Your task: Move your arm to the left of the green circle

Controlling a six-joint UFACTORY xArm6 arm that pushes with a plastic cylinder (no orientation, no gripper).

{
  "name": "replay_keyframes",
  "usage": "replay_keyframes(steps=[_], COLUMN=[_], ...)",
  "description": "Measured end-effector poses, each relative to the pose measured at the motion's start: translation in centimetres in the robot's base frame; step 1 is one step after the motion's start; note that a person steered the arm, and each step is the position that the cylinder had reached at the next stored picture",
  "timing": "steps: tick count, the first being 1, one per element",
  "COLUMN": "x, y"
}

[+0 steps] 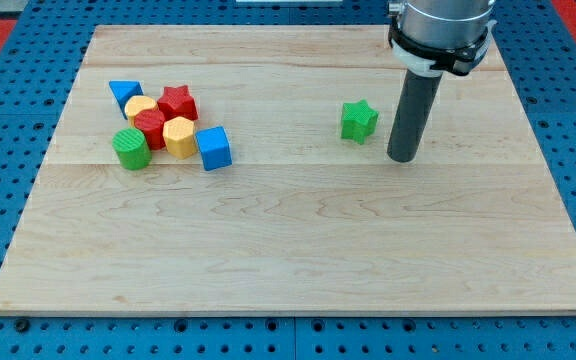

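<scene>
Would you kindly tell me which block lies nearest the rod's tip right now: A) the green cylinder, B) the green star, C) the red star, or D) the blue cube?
B: my tip rests on the board just to the view's right of the green star, far from the cluster at the view's left.

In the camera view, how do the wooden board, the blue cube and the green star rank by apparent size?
1. wooden board, by far largest.
2. blue cube and green star look nearly alike; I cannot rank them.
</scene>
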State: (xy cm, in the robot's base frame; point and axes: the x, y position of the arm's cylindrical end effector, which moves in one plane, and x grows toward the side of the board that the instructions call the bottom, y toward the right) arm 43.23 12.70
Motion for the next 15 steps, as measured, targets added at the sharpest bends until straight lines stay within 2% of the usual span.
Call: replay_keyframes(steps=[4,6,8,9,11,13,15], x=[-0.3,2.6,2.7,3.5,3.7,1.5,1.3], y=[-1.4,-12.1,-25.9,-30.0,-32.4,-36.8,-35.5])
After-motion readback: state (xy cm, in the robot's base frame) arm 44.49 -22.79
